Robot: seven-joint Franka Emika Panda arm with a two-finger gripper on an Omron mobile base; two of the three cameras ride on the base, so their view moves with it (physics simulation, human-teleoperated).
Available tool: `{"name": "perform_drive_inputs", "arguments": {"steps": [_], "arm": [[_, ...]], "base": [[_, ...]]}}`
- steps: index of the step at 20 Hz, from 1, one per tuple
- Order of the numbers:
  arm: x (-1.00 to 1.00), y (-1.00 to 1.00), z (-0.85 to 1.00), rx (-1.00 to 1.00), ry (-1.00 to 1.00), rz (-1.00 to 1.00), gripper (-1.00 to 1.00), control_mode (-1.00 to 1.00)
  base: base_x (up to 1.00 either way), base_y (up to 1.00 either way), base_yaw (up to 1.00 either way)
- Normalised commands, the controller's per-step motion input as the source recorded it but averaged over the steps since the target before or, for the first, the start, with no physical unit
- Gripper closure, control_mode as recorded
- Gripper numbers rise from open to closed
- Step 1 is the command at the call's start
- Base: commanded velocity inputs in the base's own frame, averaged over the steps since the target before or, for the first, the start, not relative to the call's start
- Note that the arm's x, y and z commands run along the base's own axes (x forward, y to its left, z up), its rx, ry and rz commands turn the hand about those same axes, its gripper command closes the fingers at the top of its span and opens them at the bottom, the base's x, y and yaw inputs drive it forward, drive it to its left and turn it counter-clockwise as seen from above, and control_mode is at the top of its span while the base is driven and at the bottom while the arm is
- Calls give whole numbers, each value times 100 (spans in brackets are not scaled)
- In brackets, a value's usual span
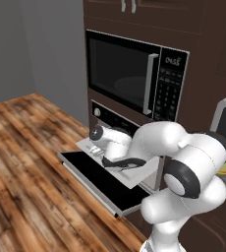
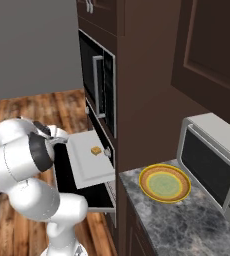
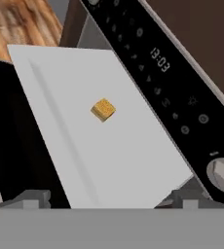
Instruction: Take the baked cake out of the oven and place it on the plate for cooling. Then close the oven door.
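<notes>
The baked cake (image 3: 103, 109), a small golden-brown cube, sits on a pale baking tray (image 3: 114, 160) that is pulled out of the oven (image 1: 113, 117). From the right base view the cake (image 2: 95, 150) lies near the tray's (image 2: 89, 167) inner edge. The oven door (image 1: 93, 176) hangs open and flat below the tray. My gripper (image 3: 110, 200) is open, hovering above the tray's end and a short way back from the cake, with nothing between its fingers. The plate (image 2: 164, 183) rests on the stone counter to the right of the oven.
A black microwave (image 1: 129, 74) is built in above the oven. A grey toaster oven (image 2: 212, 165) stands on the counter (image 2: 187, 225) just beyond the plate. The oven's black control strip and a silver knob (image 3: 223, 172) run close beside my hand. Wooden floor (image 1: 26, 162) spreads to the left.
</notes>
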Motion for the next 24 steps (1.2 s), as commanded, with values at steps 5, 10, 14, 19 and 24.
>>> {"name": "perform_drive_inputs", "arguments": {"steps": [5, 10, 14, 19, 24], "arm": [[13, 0, 10, 1, 15, -17, -100, -100], [0, 0, 0, 0, 0, -24, -100, -100], [0, 0, 0, 0, 0, -23, -100, -100], [1, -10, 0, 0, 7, -1, -100, -100], [11, -2, 0, 0, 30, 40, -100, -100]], "base": [[0, 0, 0], [0, 0, 0], [0, 0, 0], [0, 0, 0], [0, 0, 0]]}}
